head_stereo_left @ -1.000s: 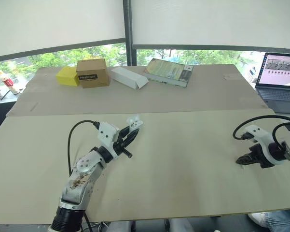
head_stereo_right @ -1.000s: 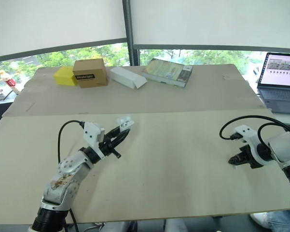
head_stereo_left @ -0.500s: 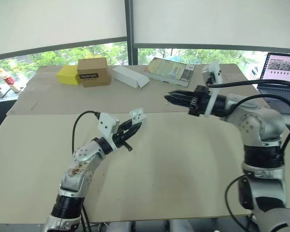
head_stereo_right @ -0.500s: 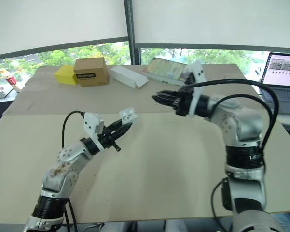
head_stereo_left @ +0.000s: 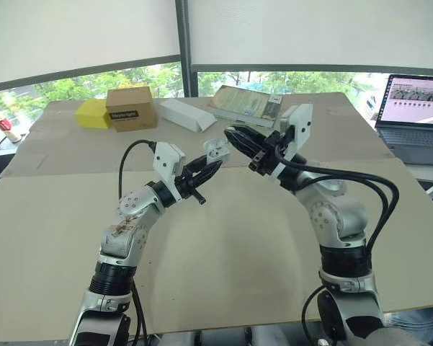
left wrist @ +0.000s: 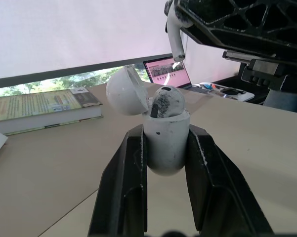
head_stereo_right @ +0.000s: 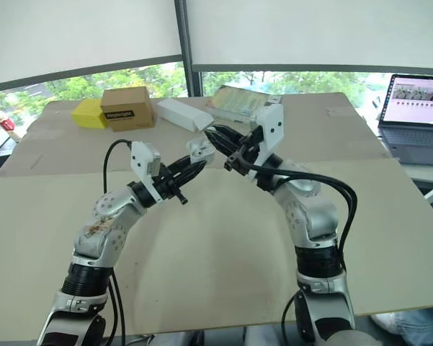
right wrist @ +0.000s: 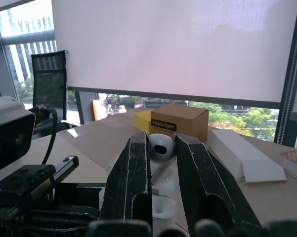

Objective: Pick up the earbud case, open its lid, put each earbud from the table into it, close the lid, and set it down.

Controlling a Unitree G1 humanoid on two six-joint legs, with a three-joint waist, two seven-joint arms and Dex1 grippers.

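- The table (head_stereo_left: 238, 274) is bare cardboard in front.
- A laptop (head_stereo_left: 416, 115) stands open at its far right edge.
- A book (head_stereo_left: 246, 105), a white box (head_stereo_left: 186, 115), a brown box (head_stereo_left: 131, 108) and a yellow box (head_stereo_left: 91, 113) line the far side, well apart from both arms.
- The left gripper (head_stereo_left: 215, 160) is raised over the table, its fingers closed tight on the case (left wrist: 165, 143).
- The case's lid (left wrist: 128, 91) is tipped back.
- The right gripper (head_stereo_left: 230, 135) pinches the second earbud (right wrist: 161, 147) narrowly, stem down just above the case, not touching it.
- A seated earbud (left wrist: 164, 102) fills one slot.
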